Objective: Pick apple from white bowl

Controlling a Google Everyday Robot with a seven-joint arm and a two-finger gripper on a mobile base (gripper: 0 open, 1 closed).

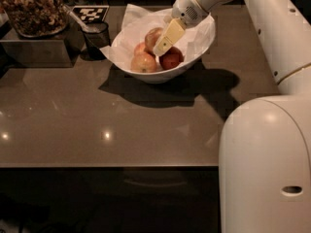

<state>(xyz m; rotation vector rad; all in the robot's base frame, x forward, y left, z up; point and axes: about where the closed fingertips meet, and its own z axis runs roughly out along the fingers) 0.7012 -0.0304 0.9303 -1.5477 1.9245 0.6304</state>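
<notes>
The white bowl (194, 57), lined with crumpled white paper, stands at the back middle of the brown table (97, 110). It holds several apples. The golden-yellow apple (152, 36) with a reddish blush sits highest, at the back of the pile. An orange-red apple (144, 62) lies at the front left and a deep red apple (171, 58) at the front right. My gripper (164, 41) reaches down into the bowl from the upper right, its cream-coloured end right against the golden apple's right side and above the red apple.
A small dark cup (97, 34) stands just left of the bowl. A container of brown dried pieces (31, 8) sits on a grey box at the back left, with a black-and-white marker card (91, 13) behind. My white arm and base (265, 169) fill the right side.
</notes>
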